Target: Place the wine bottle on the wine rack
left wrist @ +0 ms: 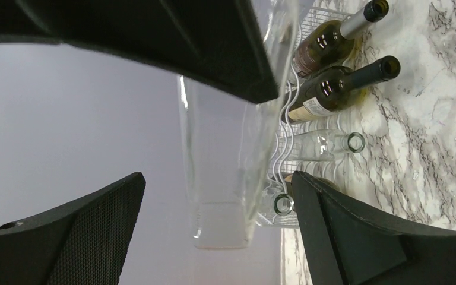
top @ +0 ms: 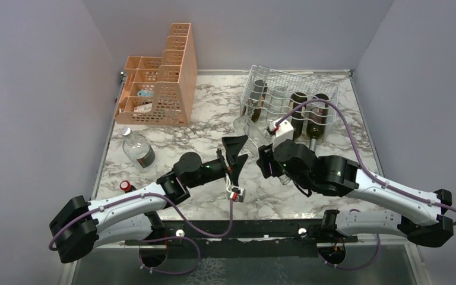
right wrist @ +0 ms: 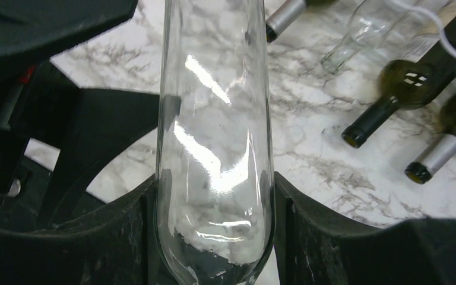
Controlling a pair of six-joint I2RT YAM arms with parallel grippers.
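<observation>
Gripping clear glass wine bottle (right wrist: pixel 214 89) near shoulder in right pincer (right wrist: pixel 214 181), short of silvery wire wine rack (top: pixel 291 83). With left pincer (left wrist: pixel 217 178) spread wide alongside, seemingly clear of glass. Treat as rigid, slick, breakable; grasp broad body.

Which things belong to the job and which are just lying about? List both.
Job:
clear bottle, held in the right hand
wire rack

Lying about:
peach organizer
labelled bottle on the table
red-capped item
dark bottles in the rack
</observation>
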